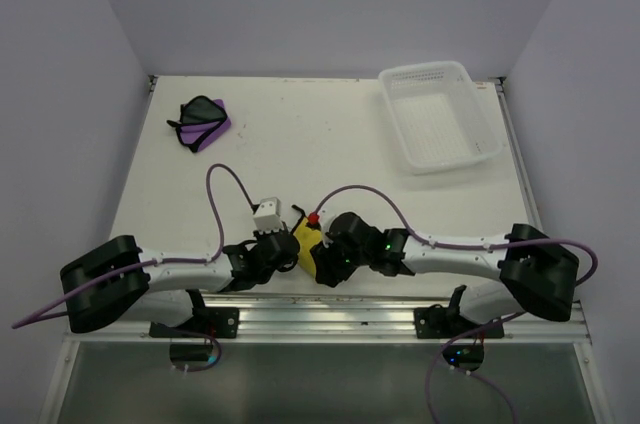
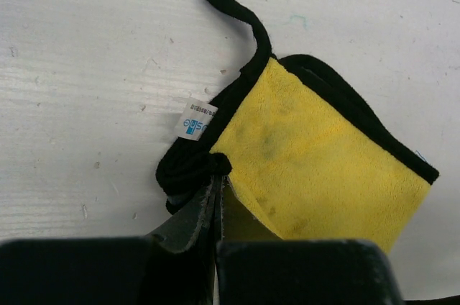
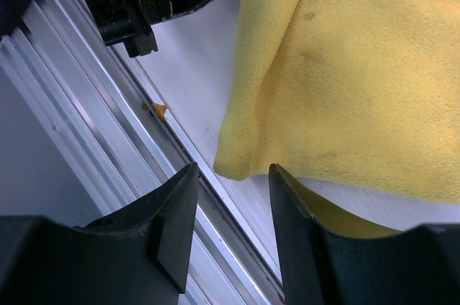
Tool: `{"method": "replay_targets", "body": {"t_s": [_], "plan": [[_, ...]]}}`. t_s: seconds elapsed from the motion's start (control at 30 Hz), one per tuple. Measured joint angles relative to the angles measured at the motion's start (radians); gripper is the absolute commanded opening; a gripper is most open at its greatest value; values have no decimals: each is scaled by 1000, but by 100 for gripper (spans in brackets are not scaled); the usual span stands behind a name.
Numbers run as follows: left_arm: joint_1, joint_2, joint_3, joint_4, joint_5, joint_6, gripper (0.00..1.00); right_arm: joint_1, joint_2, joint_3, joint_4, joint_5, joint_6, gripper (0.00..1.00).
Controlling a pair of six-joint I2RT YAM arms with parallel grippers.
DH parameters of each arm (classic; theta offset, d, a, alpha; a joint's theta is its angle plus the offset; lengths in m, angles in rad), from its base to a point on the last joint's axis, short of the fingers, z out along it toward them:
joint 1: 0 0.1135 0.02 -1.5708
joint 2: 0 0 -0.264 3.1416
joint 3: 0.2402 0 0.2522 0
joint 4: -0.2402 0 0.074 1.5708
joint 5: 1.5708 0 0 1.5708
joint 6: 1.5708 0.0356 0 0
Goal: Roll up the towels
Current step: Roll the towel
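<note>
Purple towel (image 1: 203,122) lies near the table's (image 1: 330,144) far-left corner. At the near edge, your left claw (image 2: 218,175) pinches the black rim of the yellow towel (image 2: 316,161); your right claw (image 3: 233,175) stands part-open, towel corner just before it.

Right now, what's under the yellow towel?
The white table shows beside the yellow towel and carries on beneath its edges. Whatever lies beneath the middle of the towel is covered by the cloth itself, so it cannot be seen.

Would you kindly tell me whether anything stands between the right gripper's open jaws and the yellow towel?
Nothing visible does: a corner of the yellow towel lies right before the right gripper, its jaws open.
</note>
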Motion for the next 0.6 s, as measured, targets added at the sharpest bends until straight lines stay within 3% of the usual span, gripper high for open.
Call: {"method": "replay_targets", "body": {"t_s": [0.27, 0.37, 0.47, 0.6], "plan": [[6, 0, 0, 1, 7, 0, 0, 31, 22, 0, 14, 26, 18, 51], [6, 1, 0, 2, 9, 0, 0, 50, 41, 1, 27, 52, 23, 48], [6, 5, 0, 8, 10, 0, 0, 62, 68, 2, 33, 73, 29, 31], [10, 5, 1, 9, 12, 0, 0, 66, 92, 2, 37, 93, 50, 20]]}}
